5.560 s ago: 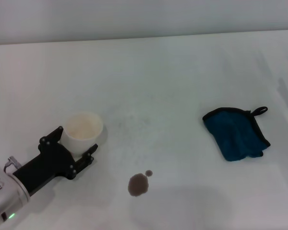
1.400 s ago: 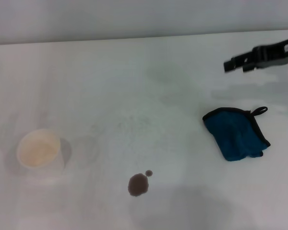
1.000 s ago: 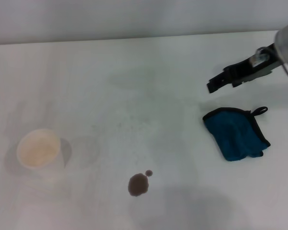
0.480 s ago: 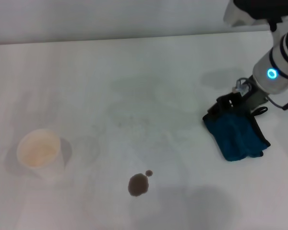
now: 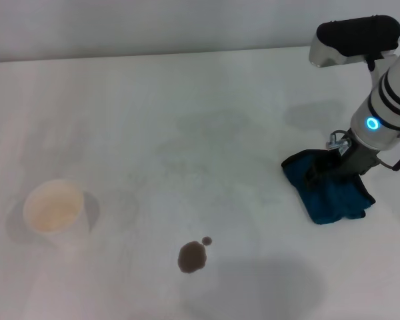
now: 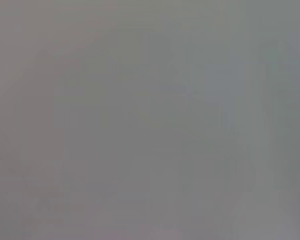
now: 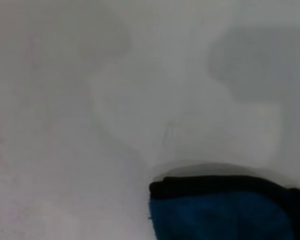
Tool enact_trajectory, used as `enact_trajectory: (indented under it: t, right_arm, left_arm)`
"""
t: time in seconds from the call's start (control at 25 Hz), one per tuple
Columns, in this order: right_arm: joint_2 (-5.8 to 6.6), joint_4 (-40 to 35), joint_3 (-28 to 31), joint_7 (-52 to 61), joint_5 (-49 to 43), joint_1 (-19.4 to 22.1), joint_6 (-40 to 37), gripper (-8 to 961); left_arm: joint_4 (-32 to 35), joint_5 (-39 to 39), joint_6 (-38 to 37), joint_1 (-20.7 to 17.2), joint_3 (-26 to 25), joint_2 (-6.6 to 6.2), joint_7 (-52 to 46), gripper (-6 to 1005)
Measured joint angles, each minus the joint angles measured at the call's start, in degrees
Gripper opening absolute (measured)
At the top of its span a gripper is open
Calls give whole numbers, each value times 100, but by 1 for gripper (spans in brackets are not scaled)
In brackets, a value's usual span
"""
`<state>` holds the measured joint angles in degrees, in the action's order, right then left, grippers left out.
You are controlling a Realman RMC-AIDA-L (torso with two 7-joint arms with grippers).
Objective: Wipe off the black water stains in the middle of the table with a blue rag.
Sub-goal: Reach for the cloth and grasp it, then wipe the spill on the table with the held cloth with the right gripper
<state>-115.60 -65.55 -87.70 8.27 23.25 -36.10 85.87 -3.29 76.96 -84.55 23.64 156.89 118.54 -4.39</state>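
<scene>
The black water stains are a brown-grey blot (image 5: 191, 257) with a tiny dot (image 5: 207, 241) beside it, near the front middle of the white table (image 5: 207, 133). Far to their right lies the blue rag (image 5: 328, 195), teal with black trim. My right gripper (image 5: 328, 168) points down onto the rag's far edge, and the arm hides the loop corner. The right wrist view shows the rag's black-trimmed edge (image 7: 225, 212) close below the camera. The left gripper is out of view; the left wrist view is plain grey.
A white paper cup (image 5: 55, 211) stands upright at the table's left, well away from the stains. The right arm's white body (image 5: 387, 100) rises over the table's far right corner.
The left gripper let go of the cup and left the view; the cup now stands farther left. The right arm came in from the far right and dropped onto the rag.
</scene>
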Motion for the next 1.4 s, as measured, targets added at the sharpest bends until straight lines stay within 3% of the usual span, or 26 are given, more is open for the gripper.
enact_trajectory:
  t: [0.24, 0.48, 0.68, 1.0, 1.24, 1.4]
  right_arm:
    - [17, 325, -18, -26, -27, -193, -106, 684]
    - [-4, 780, -162, 6, -176, -454, -134, 515]
    - [-14, 865, -341, 92, -189, -560, -162, 457]
    - [-19, 861, -406, 117, -202, -616, -119, 288]
    - [-34, 645, -586, 177, -139, -633, 7, 90]
    - [-55, 465, -822, 287, 24, -636, 18, 78]
  left_arm:
    - [-55, 91, 180, 34, 0, 2, 0, 877]
    - [-59, 217, 182, 64, 0, 3, 0, 875]
    - [-98, 224, 213, 116, 0, -2, 0, 875]
    - [-138, 224, 314, 175, 0, -7, 0, 876]
    - [-137, 284, 377, 208, 0, -7, 0, 877]
    - [-137, 288, 378, 244, 0, -7, 0, 877]
